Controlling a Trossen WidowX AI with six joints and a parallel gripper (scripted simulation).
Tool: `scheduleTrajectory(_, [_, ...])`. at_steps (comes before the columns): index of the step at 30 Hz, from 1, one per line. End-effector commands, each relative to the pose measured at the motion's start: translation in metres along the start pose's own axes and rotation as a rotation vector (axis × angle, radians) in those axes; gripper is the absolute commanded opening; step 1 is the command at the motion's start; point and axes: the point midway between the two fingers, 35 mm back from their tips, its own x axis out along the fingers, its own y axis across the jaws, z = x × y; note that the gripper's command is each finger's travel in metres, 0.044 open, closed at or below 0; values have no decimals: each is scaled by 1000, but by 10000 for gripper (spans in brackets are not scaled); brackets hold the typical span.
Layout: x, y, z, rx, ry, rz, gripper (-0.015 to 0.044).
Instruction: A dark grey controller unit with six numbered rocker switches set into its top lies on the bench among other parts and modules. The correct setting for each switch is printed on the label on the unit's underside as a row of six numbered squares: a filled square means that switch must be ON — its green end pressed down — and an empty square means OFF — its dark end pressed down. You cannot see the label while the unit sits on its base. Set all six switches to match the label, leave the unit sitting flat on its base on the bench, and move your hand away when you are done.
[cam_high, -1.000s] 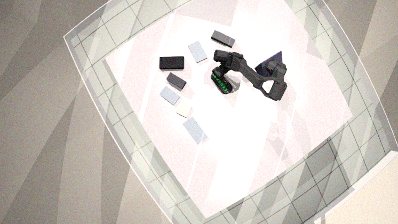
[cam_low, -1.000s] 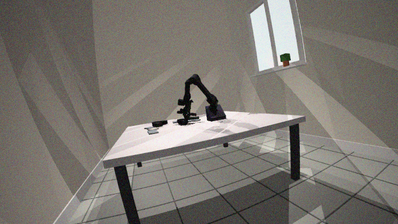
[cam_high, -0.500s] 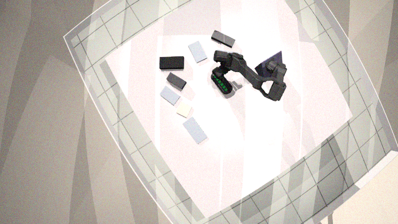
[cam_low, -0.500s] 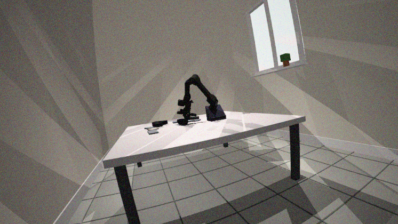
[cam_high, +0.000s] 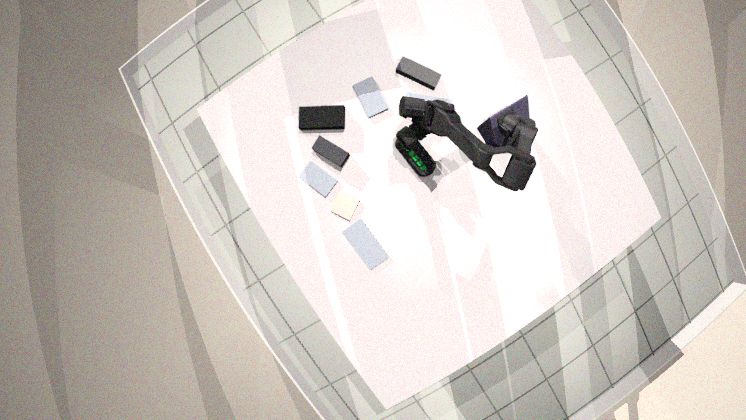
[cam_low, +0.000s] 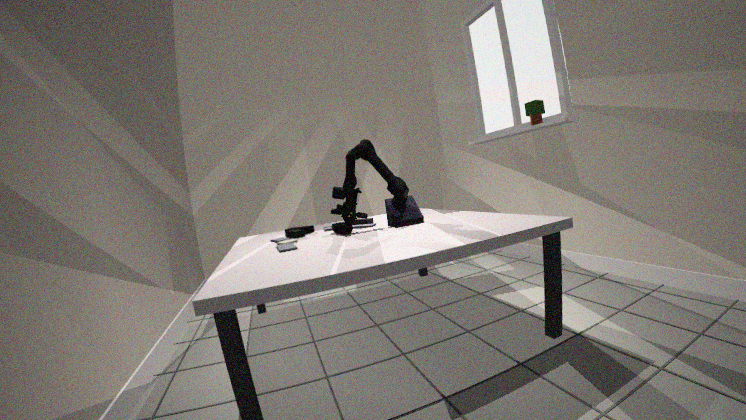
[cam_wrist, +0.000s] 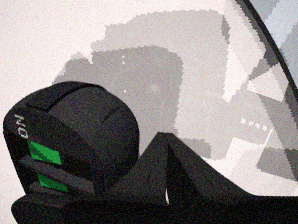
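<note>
The dark grey controller unit (cam_high: 429, 168) (cam_low: 341, 229) (cam_wrist: 117, 130) sits on the bench with its switches facing up. Several green rocker ends show in the top view. The wrist view shows the "ON" mark and two green ends at the near-left; the other switches are hidden behind the gripper. The underside label is hidden. My gripper (cam_wrist: 162, 139) is shut and empty, pointing down at the far-left end of the unit in the top view. Its fingertips are at or just above the switch top; contact cannot be made out.
A black box (cam_high: 321, 118) and a small dark block (cam_high: 330, 152) lie left of the unit. Pale blue plates (cam_high: 370, 97) (cam_high: 319, 178) (cam_high: 365, 244) and a cream plate (cam_high: 345, 205) lie around. A grey block (cam_high: 418, 73) lies behind the arm, whose purple base (cam_high: 490, 127) is at right.
</note>
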Motion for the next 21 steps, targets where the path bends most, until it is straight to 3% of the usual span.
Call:
scheduleTrajectory(1, [0, 4, 1, -1, -2, 7, 0])
scheduleTrajectory(21, [3, 17, 2, -1, -3, 7, 0])
